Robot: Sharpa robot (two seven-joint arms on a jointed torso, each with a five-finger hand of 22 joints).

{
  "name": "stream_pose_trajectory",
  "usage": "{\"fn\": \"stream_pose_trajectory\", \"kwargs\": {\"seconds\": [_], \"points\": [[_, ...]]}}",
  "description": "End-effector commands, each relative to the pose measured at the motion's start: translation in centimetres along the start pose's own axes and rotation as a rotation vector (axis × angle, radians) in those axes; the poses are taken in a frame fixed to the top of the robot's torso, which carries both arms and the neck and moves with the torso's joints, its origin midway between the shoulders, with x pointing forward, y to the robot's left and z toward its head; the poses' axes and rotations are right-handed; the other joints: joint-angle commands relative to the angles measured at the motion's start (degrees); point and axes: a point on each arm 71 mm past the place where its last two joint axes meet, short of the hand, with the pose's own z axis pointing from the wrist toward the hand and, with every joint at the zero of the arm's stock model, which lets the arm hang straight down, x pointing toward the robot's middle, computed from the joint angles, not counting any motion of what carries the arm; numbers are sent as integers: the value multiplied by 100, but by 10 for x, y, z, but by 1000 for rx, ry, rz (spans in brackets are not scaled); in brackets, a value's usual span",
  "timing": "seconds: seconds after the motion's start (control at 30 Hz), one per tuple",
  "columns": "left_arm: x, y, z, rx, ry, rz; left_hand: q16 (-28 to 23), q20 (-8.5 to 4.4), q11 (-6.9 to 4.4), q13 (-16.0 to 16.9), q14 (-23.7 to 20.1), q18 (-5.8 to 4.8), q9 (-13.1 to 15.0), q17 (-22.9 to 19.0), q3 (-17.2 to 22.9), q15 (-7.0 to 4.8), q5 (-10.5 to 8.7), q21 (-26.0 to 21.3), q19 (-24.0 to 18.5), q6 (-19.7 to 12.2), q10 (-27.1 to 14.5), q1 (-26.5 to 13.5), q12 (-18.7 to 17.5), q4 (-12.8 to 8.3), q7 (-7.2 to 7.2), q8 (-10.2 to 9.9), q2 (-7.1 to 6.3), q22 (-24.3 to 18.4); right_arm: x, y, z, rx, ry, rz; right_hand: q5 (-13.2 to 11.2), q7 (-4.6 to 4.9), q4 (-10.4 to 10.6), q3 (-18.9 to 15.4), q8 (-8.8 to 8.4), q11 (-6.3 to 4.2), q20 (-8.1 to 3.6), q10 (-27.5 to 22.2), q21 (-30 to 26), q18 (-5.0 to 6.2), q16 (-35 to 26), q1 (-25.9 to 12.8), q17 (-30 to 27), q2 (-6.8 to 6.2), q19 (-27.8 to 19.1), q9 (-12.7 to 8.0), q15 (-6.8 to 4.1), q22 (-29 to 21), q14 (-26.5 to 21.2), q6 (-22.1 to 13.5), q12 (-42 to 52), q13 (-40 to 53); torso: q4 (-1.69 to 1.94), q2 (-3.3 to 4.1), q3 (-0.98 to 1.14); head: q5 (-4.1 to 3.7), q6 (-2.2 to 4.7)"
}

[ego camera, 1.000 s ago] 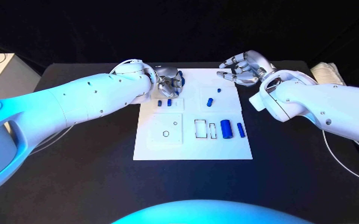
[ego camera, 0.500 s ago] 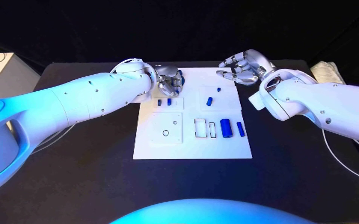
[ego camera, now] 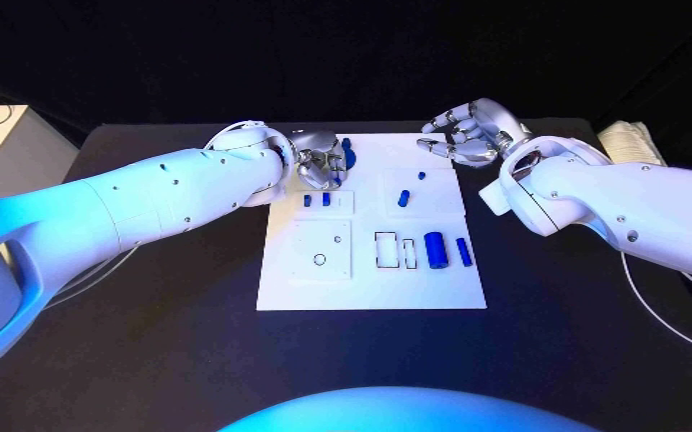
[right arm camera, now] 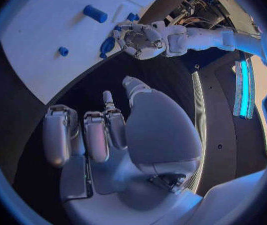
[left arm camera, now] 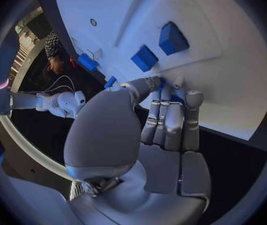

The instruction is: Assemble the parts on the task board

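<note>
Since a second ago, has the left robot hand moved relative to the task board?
Yes, slightly. The left robot hand, closing on a blue part, has shifted only a little across the task board, still just beyond the two small blue parts.

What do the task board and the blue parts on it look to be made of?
The task board looks like rigid white plastic or coated sheet with a matte finish: flat, evenly white, with crisply cut recesses and no glare. The blue parts look like moulded or printed plastic: uniform saturated colour with a soft sheen on the rounded ones. Metal under paint cannot be ruled out.
</note>
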Motion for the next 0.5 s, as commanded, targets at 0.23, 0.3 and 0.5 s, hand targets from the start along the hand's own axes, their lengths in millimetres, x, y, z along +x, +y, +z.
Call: {"fn": "stream_pose_trajectory", "kwargs": {"seconds": [0.23, 0.3, 0.5], "points": [[-14, 1, -12, 71, -86, -167, 57, -16, -10, 15, 87, -124, 20, 74, -24, -13, 15, 78, 101, 88, 85, -44, -50, -36, 4, -49, 53, 95, 0, 0, 0, -8, 9, -2, 32, -33, -6, 30, 21, -21, -37, -11, -7, 27, -23, -30, 642, 5, 160, -7, -30, 874, 382, 11, 1, 872, 17, -8, -2, -4, 25], [-16, 3, -15, 70, -90, -187, 60, -16, -10, 15, 95, -127, 22, 81, -26, -13, 15, 85, 111, 92, 90, -49, -53, -35, 4, -52, 55, 105, 0, 0, -1, -8, 8, -2, 32, -33, -6, 30, 21, -21, -37, -11, -7, 27, -23, -30, 642, 5, 160, -7, -30, 874, 382, 11, 1, 872, 17, -10, 0, -11, 20], [-21, 12, -26, 44, -91, -219, 78, -19, -14, 13, 142, -139, 32, 135, -48, -14, 13, 115, 161, 117, 115, -94, -81, -17, 2, -70, 62, 153, -1, -1, -1, -6, 6, -2, 32, -33, -6, 30, 21, -21, -37, -11, -7, 27, -23, -30, 642, 5, 160, -7, -30, 874, 382, 11, 1, 872, 23, -12, -1, -14, 5]]}}
